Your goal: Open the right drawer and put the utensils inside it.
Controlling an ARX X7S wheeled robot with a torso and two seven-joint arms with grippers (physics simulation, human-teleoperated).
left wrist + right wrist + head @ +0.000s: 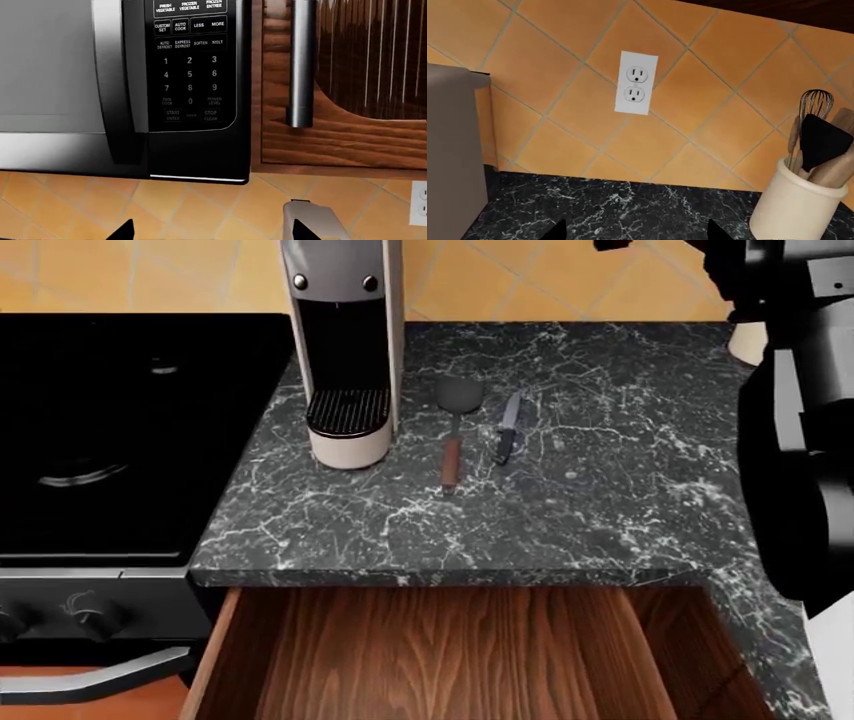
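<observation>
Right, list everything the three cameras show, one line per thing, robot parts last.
drawer: one, reddish-brown wood, pulled open below the counter edge, nothing visible inside
spatula: one, dark grey head, brown handle, on the counter beside the coffee machine
knife: one, silver blade, dark handle, just right of the spatula, apart from it
coffee machine: one, silver and cream, at the counter's left
counter: one, black marble with white veins
stove: one, black, left of the counter
microwave: one, black and silver, above the tiles
cabinet door: one, dark wood, vertical bar handle
wall outlet: one, white, on orange tiles
utensil crock: one, cream, holding a whisk and other tools
right arm: black, at the head view's right edge; both grippers show only dark fingertips
</observation>
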